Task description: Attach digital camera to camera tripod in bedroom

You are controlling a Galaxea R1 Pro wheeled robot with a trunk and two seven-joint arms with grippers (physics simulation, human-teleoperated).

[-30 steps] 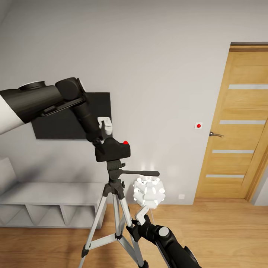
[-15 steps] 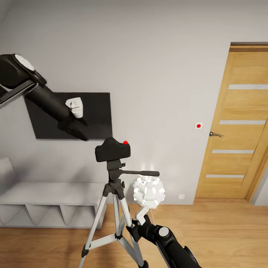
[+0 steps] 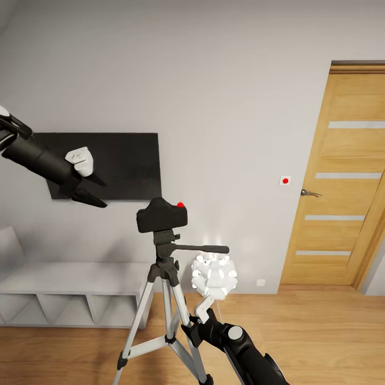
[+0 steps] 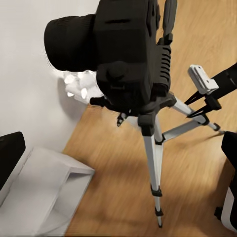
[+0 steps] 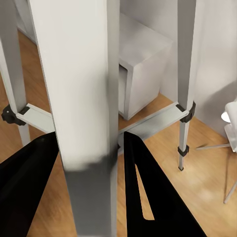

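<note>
The matte-black digital camera (image 3: 162,215) with its red dot sits on the head of the camera tripod (image 3: 167,251), whose black pan handle sticks out to the right. The camera stands free, with nothing touching it. My left gripper (image 3: 92,193) hangs open to the upper left of it, well apart, in front of the TV. The left wrist view looks down on the camera (image 4: 123,49) and the silver tripod legs (image 4: 154,158). Low down, my right gripper (image 3: 186,324) is shut on a tripod leg. That silver leg (image 5: 84,74) runs between its black fingers (image 5: 148,187).
A black wall-mounted TV (image 3: 128,160) hangs behind my left arm. A low white shelf unit (image 3: 64,289) stands below it, and a white lamp (image 3: 214,275) glows behind the tripod. A wooden door (image 3: 342,182) is at the right, over a light wood floor (image 3: 310,331).
My left gripper has let go of the camera and drawn back up and to the left. The camera stays on the tripod head. The right arm has not moved.
</note>
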